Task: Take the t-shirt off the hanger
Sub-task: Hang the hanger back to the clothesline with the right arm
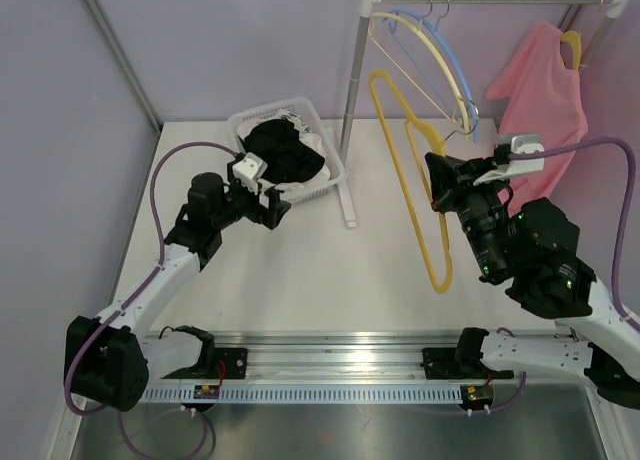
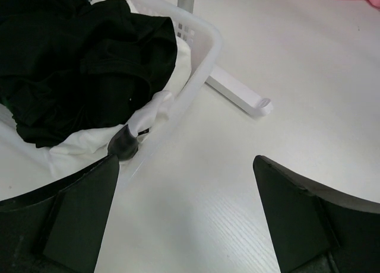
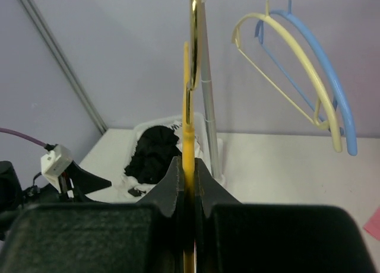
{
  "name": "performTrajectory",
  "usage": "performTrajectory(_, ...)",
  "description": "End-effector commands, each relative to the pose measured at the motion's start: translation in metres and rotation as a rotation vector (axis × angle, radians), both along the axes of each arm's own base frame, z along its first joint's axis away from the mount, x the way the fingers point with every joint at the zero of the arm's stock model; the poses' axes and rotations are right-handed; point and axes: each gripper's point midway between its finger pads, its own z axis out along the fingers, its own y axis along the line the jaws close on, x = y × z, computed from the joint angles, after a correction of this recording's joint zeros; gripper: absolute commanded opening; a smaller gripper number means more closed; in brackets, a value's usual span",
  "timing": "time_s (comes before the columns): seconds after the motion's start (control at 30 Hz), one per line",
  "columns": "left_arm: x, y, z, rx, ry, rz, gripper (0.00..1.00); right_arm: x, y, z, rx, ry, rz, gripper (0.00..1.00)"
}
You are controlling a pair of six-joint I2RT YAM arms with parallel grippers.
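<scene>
Right pincer [image 3: 189, 175] pinches yellow hanger [image 3: 187, 130]; left pincer [image 2: 185, 166] spread beside basket [image 2: 205, 44] holding black t-shirt [image 2: 77, 53].

The yellow hanger [image 3: 189, 143] hangs bare above the table; the black t-shirt [image 1: 283, 148] lies crumpled in the white basket [image 1: 270, 108].

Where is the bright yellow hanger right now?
In the top view the bright yellow hanger sits right of centre, pinched in the right gripper, just right of the rack's white pole.
</scene>
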Motion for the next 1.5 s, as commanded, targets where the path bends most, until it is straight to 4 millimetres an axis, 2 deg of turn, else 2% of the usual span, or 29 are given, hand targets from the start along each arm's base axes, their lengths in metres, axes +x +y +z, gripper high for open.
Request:
performTrajectory(0.0,0.003,-0.008,0.031,-0.049,-0.149,-0.010,0.99,0.010,-0.003,0.009,-0.051,0.050,-0.086,0.00)
performTrajectory(0.17,-0.004,-0.015,0.015,-0.072,-0.123,-0.026,0.99,0.019,0.010,0.028,-0.076,0.050,-0.103,0.00)
performTrajectory(0.27,-0.005,-0.018,0.012,-0.063,-0.127,-0.023,0.99,0.023,0.005,0.039,-0.058,0.044,-0.126,0.00)
performTrajectory(0.4,-0.005,-0.015,0.013,-0.054,-0.144,-0.008,0.99,0.037,-0.009,0.039,-0.075,0.070,-0.196,0.00)
performTrajectory(0.5,-0.007,-0.013,0.016,-0.059,-0.164,-0.004,0.99,0.051,-0.007,0.042,-0.062,0.078,-0.182,0.00)
performTrajectory(0.63,-0.008,-0.012,0.018,-0.057,-0.174,0.002,0.99,0.072,-0.002,0.036,-0.064,0.115,-0.096,0.00)
performTrajectory(0.8,-0.009,-0.014,0.019,-0.050,-0.181,-0.010,0.99,0.097,0.008,0.033,-0.080,0.135,-0.052,0.00)
performTrajectory(0.83,-0.008,-0.013,0.018,-0.045,-0.175,-0.006,0.99,0.103,0.017,0.030,-0.078,0.148,-0.012,0.00)
performTrajectory(0.87,-0.008,-0.013,0.018,-0.043,-0.177,-0.008,0.99,0.108,0.010,0.035,-0.070,0.145,-0.025,0.00)
performTrajectory(1.03,-0.008,-0.013,0.016,-0.039,-0.174,-0.006,0.99,0.129,0.012,0.033,-0.070,0.165,-0.011,0.00)
performTrajectory(1.07,-0.008,-0.014,0.016,-0.038,-0.175,-0.007,0.99,0.130,0.011,0.040,-0.063,0.154,-0.009,0.00)
performTrajectory(1.13,-0.007,-0.013,0.017,-0.037,-0.178,-0.003,0.99,0.140,0.016,0.037,-0.073,0.164,0.009,0.00)
performTrajectory(1.2,-0.008,-0.013,0.017,-0.036,-0.180,-0.004,0.99,0.143,0.016,0.045,-0.067,0.153,0.025,0.00)
performTrajectory(1.23,-0.008,-0.013,0.017,-0.035,-0.179,-0.004,0.99,0.150,0.020,0.041,-0.077,0.167,0.041,0.00)
performTrajectory(1.27,-0.008,-0.014,0.018,-0.035,-0.179,-0.004,0.99,0.148,0.019,0.051,-0.068,0.148,0.052,0.00)
performTrajectory(1.3,-0.008,-0.014,0.018,-0.035,-0.177,-0.005,0.99,0.149,0.021,0.053,-0.069,0.146,0.067,0.00)
performTrajectory(1.33,-0.008,-0.015,0.018,-0.035,-0.174,-0.010,0.99,0.158,0.021,0.049,-0.071,0.161,0.068,0.00)
performTrajectory(1.4,-0.006,-0.016,0.017,-0.024,-0.168,-0.010,0.99,0.165,0.017,0.063,-0.063,0.145,0.054,0.00)
performTrajectory(1.47,-0.005,-0.015,0.017,-0.019,-0.167,-0.007,0.99,0.173,0.018,0.060,-0.069,0.158,0.057,0.00)
